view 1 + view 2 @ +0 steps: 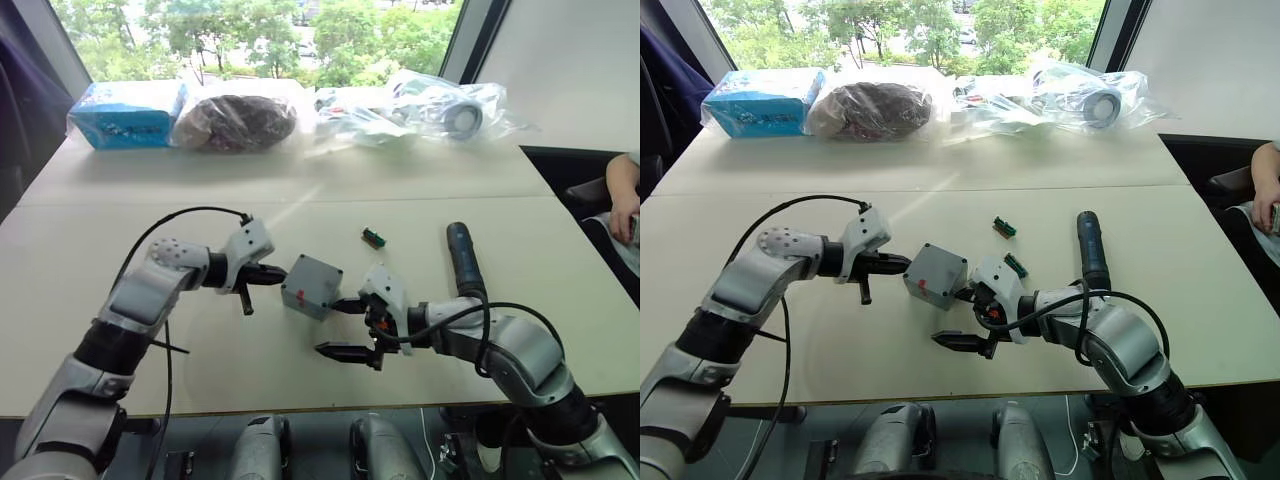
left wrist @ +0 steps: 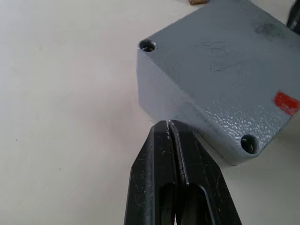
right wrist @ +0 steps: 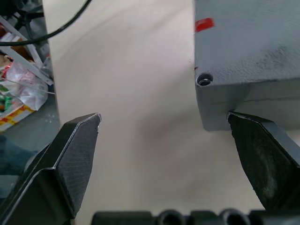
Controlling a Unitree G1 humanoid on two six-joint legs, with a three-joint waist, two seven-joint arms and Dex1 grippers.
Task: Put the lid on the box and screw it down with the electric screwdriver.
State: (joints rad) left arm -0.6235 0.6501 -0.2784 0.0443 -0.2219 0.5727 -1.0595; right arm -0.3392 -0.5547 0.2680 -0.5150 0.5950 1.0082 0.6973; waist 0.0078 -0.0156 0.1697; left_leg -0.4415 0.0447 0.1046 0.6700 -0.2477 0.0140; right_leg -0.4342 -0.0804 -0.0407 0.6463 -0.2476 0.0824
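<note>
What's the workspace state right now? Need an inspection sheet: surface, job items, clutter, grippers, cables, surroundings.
Surface: pale table, two tops butted together, seam visible.
Job's things: lid already seated on the box, red mark on its side, corner screw holes open; electric screwdriver lying untouched on the table beside the right arm.
Clutter: two small green-brown parts behind the box; blue packet, a dark bagged bundle and clear bags along the far edge.
Grippers: left gripper shut, tips at the box's side; right gripper open, one finger against the box's opposite side.
Cables: black cable looping over the left arm, another over the right forearm.
Surroundings: window with trees; a person's arm at the right edge.
</note>
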